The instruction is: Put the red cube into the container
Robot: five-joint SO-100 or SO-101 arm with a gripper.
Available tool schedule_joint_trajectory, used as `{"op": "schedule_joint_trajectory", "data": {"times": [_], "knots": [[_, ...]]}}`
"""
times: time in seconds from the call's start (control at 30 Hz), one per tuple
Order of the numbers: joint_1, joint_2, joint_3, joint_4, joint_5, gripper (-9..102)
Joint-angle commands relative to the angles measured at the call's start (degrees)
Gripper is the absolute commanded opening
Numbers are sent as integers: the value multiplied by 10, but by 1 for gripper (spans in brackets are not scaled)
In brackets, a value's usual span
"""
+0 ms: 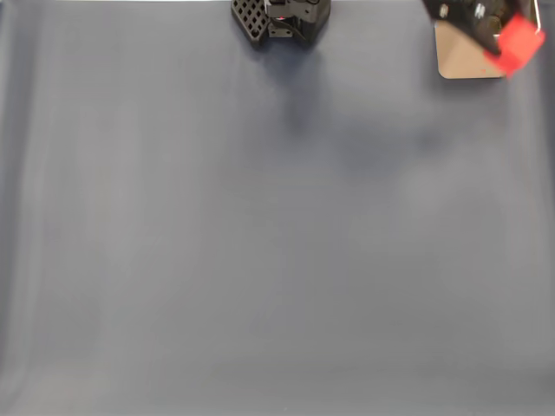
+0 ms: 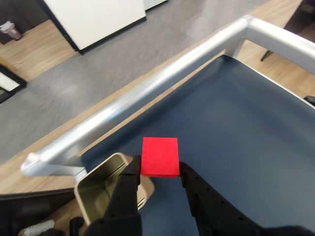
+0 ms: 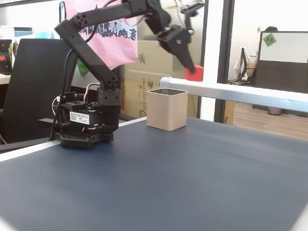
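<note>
The red cube (image 2: pixel 160 157) is sitting pinched between the two black fingers (image 2: pixel 129 184) of the gripper (image 2: pixel 160 169), up in the air and off the table altogether. In the wrist view the jaws are pressing on its left and right faces, with the cube's top and front face showing bright and plain. In a fixed view from the side, the cube (image 3: pixel 194 73) is hanging above and just to the right of the container (image 3: pixel 166 109), higher than its rim. From above in a fixed view, the cube (image 1: pixel 520 43) is overlapping the right edge of the container (image 1: pixel 464 59) near the top right corner.

The container is standing upright on the dark blue table (image 3: pixel 192 178), open mouth up, its shiny inside (image 2: pixel 101 189) catching light in the wrist view at lower left of the gripper.

The arm (image 3: pixel 96 53) is reaching in a tall arch: rising from its base (image 3: pixel 84 125) at the left, folding at the elbow near the top, then running across to the right with the gripper (image 3: pixel 191 67) angling down toward the container. A silver rail (image 3: pixel 231 91) is running along the table's far edge behind the tin.
</note>
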Motion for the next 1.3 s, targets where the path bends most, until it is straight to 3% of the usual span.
{"op": "schedule_joint_trajectory", "data": {"times": [0.0,0.37,0.97,1.27], "knots": [[-44,35,-7,29,28,3],[-171,76,66,54,89,3],[-179,-24,67,-56,84,3],[-183,-40,54,-62,47,4]]}}
